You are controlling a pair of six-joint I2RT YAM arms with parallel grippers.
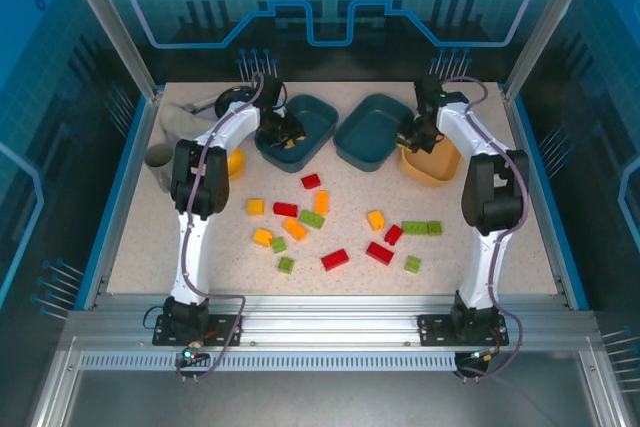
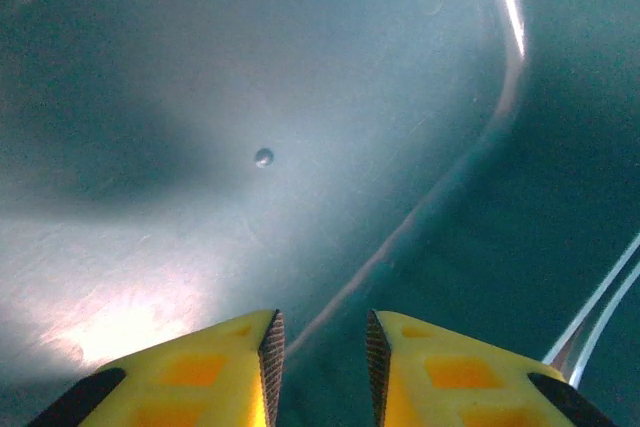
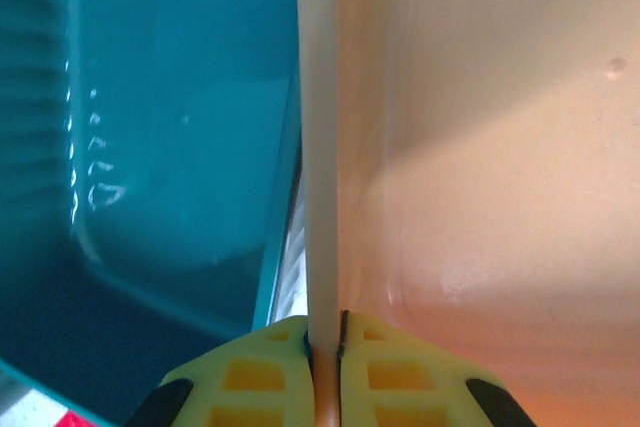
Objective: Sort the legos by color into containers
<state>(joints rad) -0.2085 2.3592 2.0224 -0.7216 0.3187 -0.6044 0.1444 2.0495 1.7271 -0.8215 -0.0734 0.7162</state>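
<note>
Your left jaws hang released inside the left teal tray [image 1: 312, 117]. The yellow fingers [image 2: 200, 377] are parted with nothing between them. Under them the left wrist view gives you smooth teal floor with one small dimple and a curved wall to the right. From above, the arm hides part of that tray, so you cannot tell what lies in the covered part.

Your right jaws are clenched on the left wall of the orange tray [image 1: 435, 172]. In the right wrist view the pale wall runs straight up between the two fingers [image 3: 400, 377], which press it from both sides. The orange floor to its right shows bare. The right teal tray [image 1: 372, 135] stands just beside it on the left, its floor bare in both views. The two teal trays sit side by side, corners nearly touching, at the far end of the counter [image 1: 480, 257].

The legos all lie loose on the counter, nearer you than the trays:
- Red legos [image 1: 335, 260] are spread through the middle.
- Orange legos [image 1: 294, 228] sit mostly centre-left, with one [image 1: 375, 219] further right.
- Green legos [image 1: 420, 228] lie at both flanks, a pair of them end to end near the right arm.

A yellow bowl [image 1: 236, 163] peeks out behind the left arm. A grey cup [image 1: 158, 156] stands at the counter's left edge.
</note>
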